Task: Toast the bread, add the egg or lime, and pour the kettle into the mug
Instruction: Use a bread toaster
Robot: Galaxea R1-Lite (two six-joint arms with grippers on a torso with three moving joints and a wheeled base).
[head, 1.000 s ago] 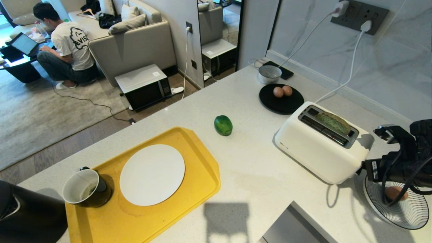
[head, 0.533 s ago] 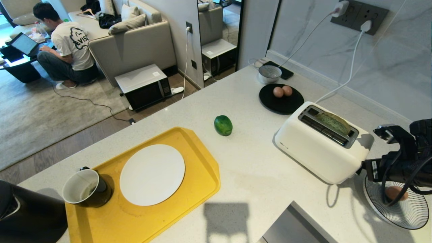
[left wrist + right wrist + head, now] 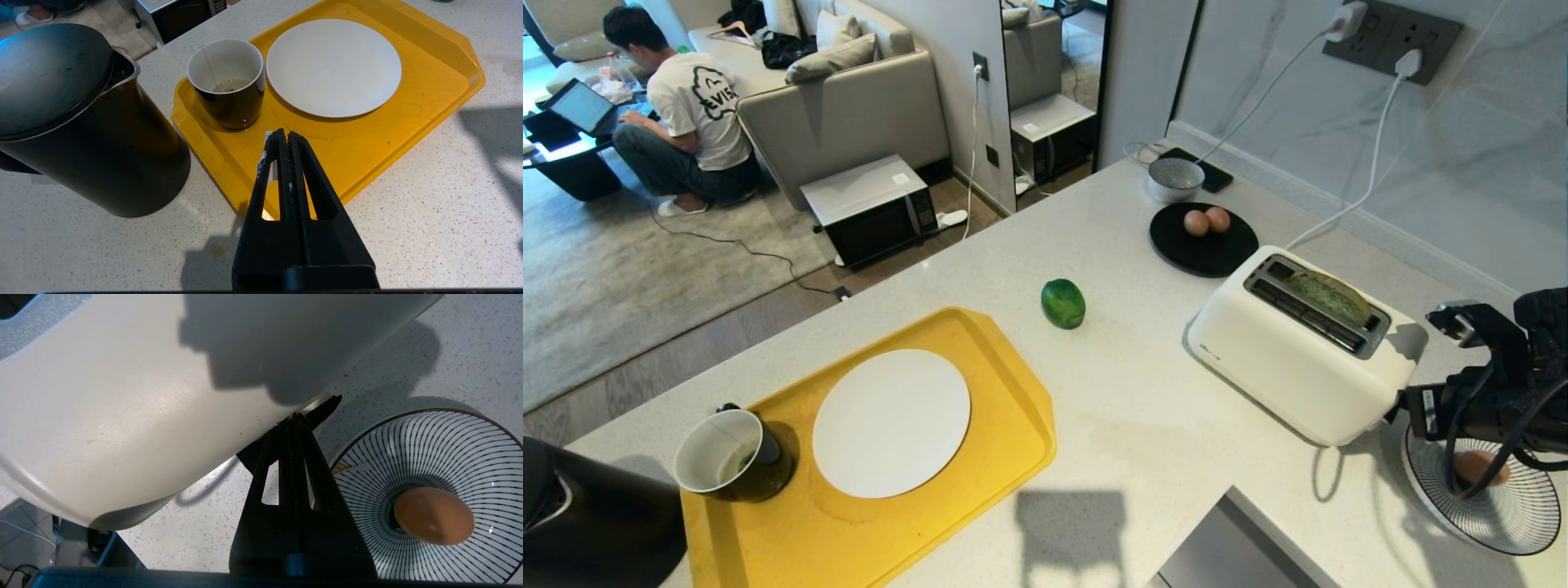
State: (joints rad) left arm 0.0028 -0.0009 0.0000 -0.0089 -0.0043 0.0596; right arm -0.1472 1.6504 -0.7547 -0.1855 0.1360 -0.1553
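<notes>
Bread (image 3: 1330, 296) sat low in the rear slot of the white toaster (image 3: 1290, 367), its crust showing above the slot rim. The right gripper (image 3: 322, 408) was at the toaster's end wall, jaws pressed together with nothing between them, their tips at what appeared to be the lever; contact could not be confirmed from the wrist view. Judged step: pressing the lever to start toasting. For a sound press, the closed tips should bear squarely on top of the lever and travel straight down until it latches; a sideways load risked sliding the toaster toward the striped bowl (image 3: 433, 457) with its egg (image 3: 434, 515), which stood just beside the gripper.

The left gripper (image 3: 286, 136) hung over the near edge of the yellow tray (image 3: 408, 134), jaws together and empty. The dark mug (image 3: 227, 81) stood on the tray beside the white plate (image 3: 333, 65), with the black kettle (image 3: 81, 134) close by on the counter. The lime (image 3: 1063, 303) lay on the counter between tray and toaster. Two more eggs (image 3: 1206, 220) rested on a black plate (image 3: 1205, 249) behind the toaster.
</notes>
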